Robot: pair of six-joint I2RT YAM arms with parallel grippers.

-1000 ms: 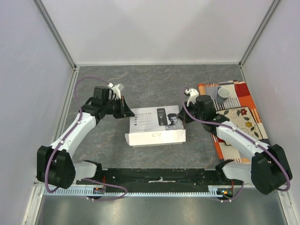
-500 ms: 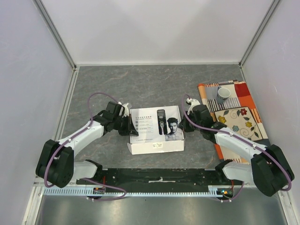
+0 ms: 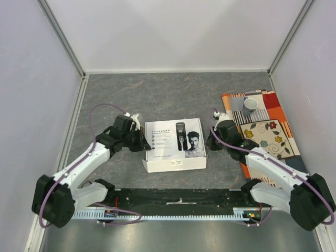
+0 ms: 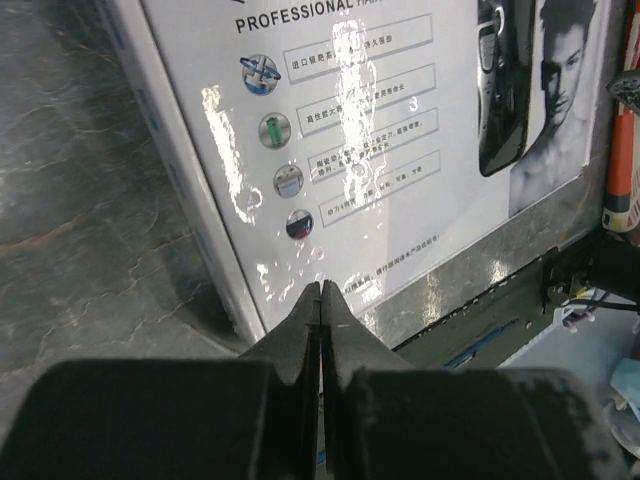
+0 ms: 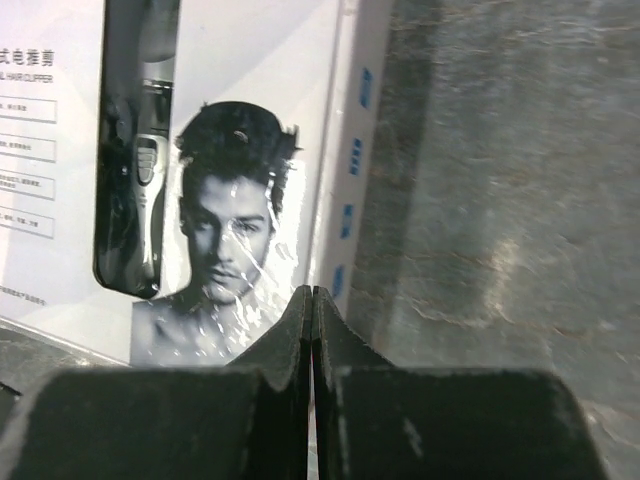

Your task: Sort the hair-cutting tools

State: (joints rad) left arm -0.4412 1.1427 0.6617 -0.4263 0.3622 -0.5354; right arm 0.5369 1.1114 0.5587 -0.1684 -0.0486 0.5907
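The white box with the printed lid lies shut in the middle of the table. The lid shows a picture of a clipper and a man's face. The hair-cutting tools themselves are hidden; none show in any view. My left gripper is shut and empty, its tips over the box's left edge. My right gripper is shut and empty, its tips over the box's right edge.
A patterned cloth mat lies at the right, with a grey cup on its far end. Bare grey tabletop lies beyond the box. The black rail of the arm bases runs along the near edge.
Both grippers have come down and nearer, to the box's left and right edges. The box's lid has come down and now lies flat.
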